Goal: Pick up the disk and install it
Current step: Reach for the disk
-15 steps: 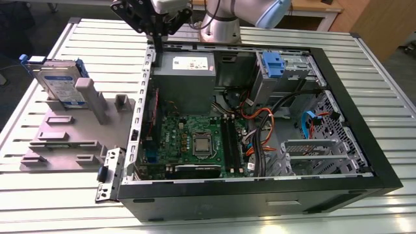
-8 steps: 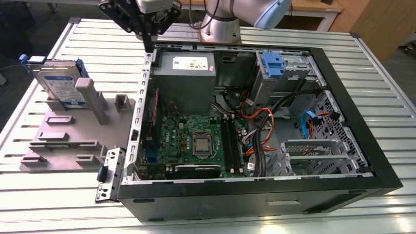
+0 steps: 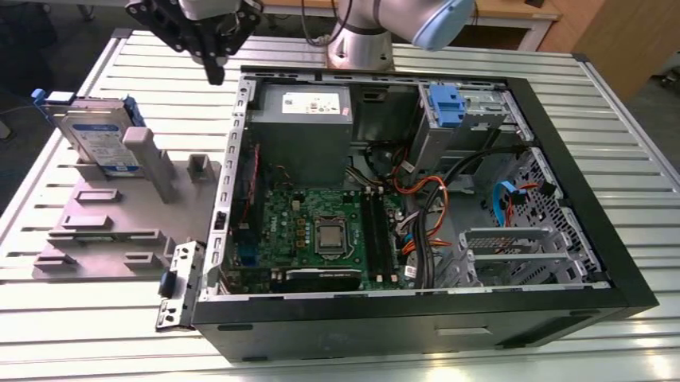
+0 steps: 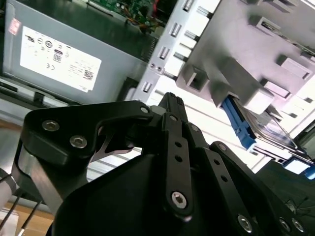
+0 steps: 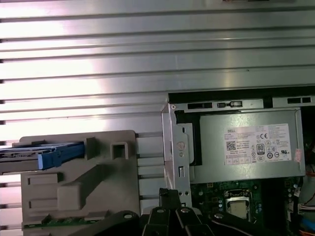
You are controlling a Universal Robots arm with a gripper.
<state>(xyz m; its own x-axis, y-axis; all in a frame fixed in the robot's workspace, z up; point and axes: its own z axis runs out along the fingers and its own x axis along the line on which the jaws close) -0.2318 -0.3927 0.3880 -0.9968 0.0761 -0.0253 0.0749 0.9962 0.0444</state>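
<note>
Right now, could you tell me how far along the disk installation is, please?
Nothing looks done yet: the disk stands upright in the grey fixture, outside the open computer case. In hand: nothing; the claw hangs near the case's corner, apart from the disk. Left: the pickup and the installation.

The pincer [image 3: 216, 76] is matt black. Near it, the disk [image 3: 94, 135] shows silver metal framed in blue plastic, in a matt grey plastic holder [image 3: 117, 215]; the ribbed metal counter [image 3: 95, 334] gleams.
</note>
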